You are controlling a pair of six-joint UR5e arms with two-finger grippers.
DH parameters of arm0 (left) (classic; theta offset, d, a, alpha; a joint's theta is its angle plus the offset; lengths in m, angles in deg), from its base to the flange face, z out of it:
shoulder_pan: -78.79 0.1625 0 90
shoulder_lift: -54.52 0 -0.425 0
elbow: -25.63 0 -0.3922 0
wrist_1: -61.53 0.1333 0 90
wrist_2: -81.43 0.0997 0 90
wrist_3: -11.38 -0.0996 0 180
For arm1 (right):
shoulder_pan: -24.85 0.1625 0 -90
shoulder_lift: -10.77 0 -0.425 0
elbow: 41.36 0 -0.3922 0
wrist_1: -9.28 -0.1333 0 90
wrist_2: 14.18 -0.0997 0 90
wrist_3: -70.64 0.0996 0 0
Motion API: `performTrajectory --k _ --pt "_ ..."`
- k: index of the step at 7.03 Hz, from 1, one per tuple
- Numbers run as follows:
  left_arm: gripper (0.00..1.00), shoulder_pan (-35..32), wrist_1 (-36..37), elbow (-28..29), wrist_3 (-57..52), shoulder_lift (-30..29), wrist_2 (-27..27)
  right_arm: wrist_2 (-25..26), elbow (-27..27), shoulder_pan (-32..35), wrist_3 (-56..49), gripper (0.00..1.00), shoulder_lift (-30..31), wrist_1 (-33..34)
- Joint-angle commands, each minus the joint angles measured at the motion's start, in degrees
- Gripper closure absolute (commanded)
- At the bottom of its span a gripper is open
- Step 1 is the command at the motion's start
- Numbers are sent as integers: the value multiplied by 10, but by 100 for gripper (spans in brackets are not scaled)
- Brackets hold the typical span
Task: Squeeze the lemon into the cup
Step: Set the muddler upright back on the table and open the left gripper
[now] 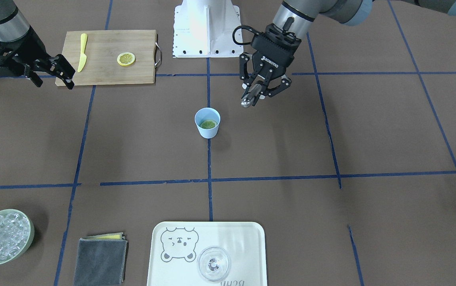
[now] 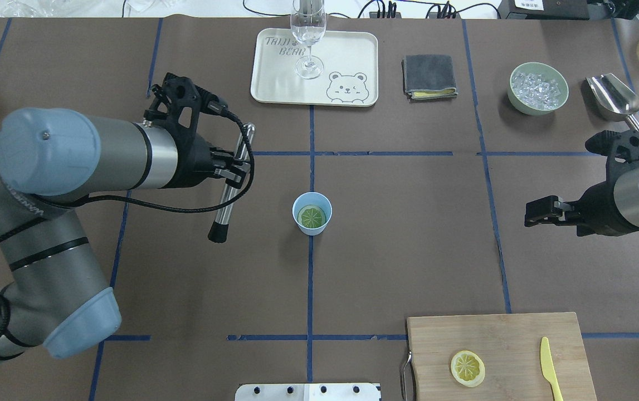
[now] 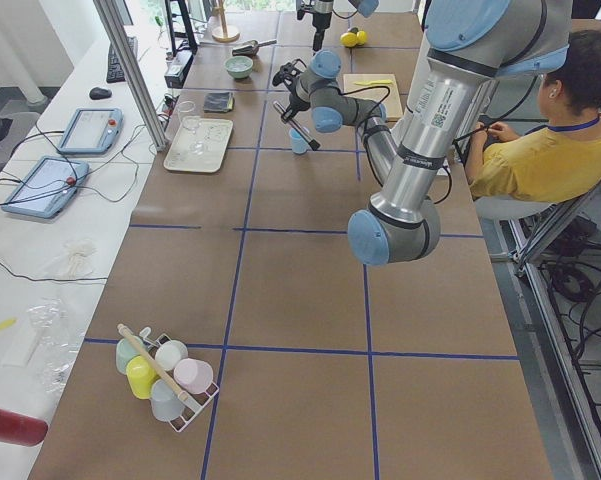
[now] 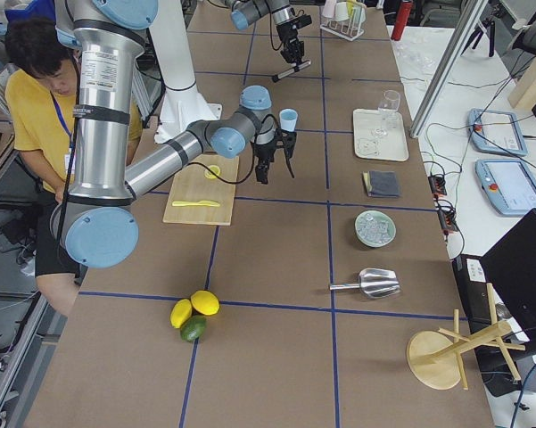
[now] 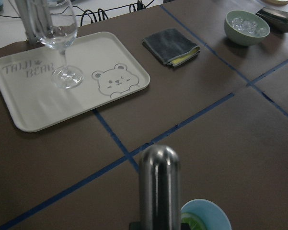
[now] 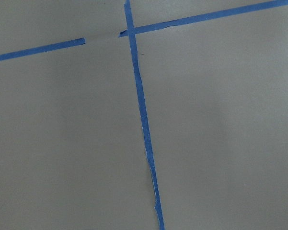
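The light blue cup (image 1: pixel 208 133) stands at the table's middle, and a lemon slice (image 1: pixel 208 124) lies flat inside it. The overhead view shows the slice (image 2: pixel 312 216) filling most of the cup (image 2: pixel 295 211). A look-alike slice (image 1: pixel 126 59) lies on the wooden cutting board (image 1: pixel 104 73). My left gripper (image 1: pixel 256 90) is shut on a metal rod (image 2: pixel 233 184) with a black tip, held tilted above the table just beside the cup. The left wrist view has the rod (image 5: pixel 159 187) in front and the cup (image 5: pixel 208 215) below it. My right gripper (image 1: pixel 53 75) hangs open and holds nothing beside the board.
A yellow plastic knife (image 1: pixel 82 51) lies on the board. On the far side are a bear tray (image 1: pixel 231 234) with a clear glass (image 1: pixel 213 264), a grey cloth (image 1: pixel 100 260), a green bowl of ice (image 1: pixel 32 234) and a metal scoop (image 2: pixel 611 97). A seated person (image 3: pixel 540 150) is behind the robot.
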Motion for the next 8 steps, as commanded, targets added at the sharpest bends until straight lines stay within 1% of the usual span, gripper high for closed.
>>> performTrajectory --k 1,2,3,4,5,6,8 --pt "100 -45 3 -17 69 116 -27 0 -1 0 0 0 5 0" --pt "100 -64 4 -10 71 153 -69 0 -1 0 0 0 5 0" --pt "100 -108 7 28 74 166 -120 0 -1 0 0 0 6 0" --pt "100 -128 -5 51 23 226 -150 0 -1 0 0 0 7 0" --pt "100 -145 0 58 -48 252 -170 0 -2 0 0 0 7 -1" --pt "100 -152 12 83 -50 254 -244 0 -2 0 0 0 7 0" --pt "100 -149 14 144 -42 239 -254 0 -2 0 0 0 7 -1"
